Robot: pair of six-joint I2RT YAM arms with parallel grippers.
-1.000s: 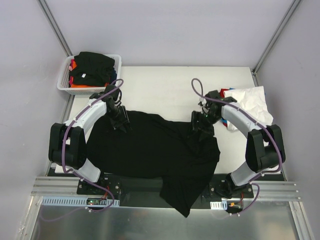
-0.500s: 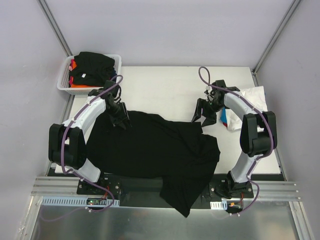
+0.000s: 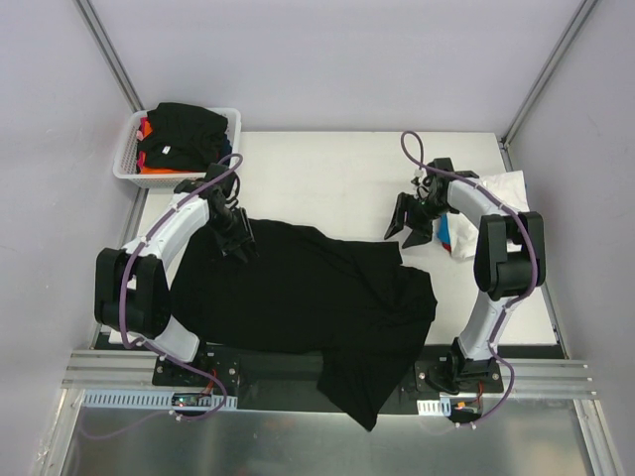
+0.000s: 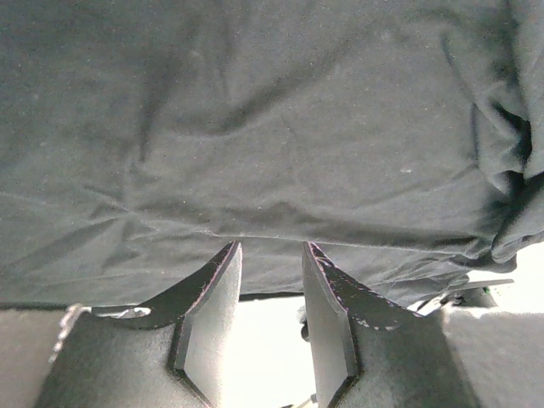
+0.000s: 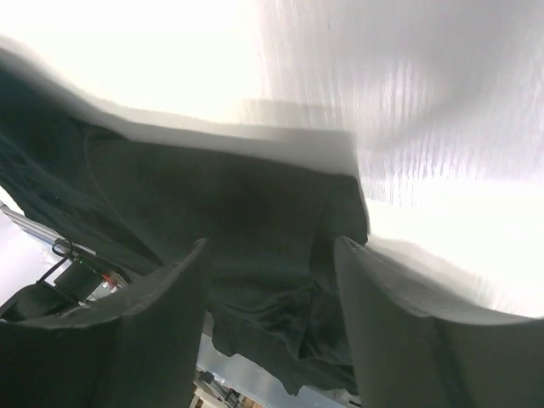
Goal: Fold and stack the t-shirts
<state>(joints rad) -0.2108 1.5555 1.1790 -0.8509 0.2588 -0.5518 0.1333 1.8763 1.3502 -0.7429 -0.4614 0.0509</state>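
The black t-shirt [image 3: 308, 297] lay lengthwise along the tabletop's [image 3: 327, 169] near edge. Our left gripper [image 3: 238, 238], narrowly parted, hovered above it just inside its far hem, and our right gripper [image 3: 405, 232] hung wide and empty just beyond.

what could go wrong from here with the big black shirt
1. A flap of the black t-shirt hangs over the near edge of the table; its weight may drag more cloth off.
2. The right gripper is open and clear of the cloth, so a pull by the left gripper alone would likely bunch the shirt rather than fold it.
3. The right gripper is close to the white t-shirt and might snag it.
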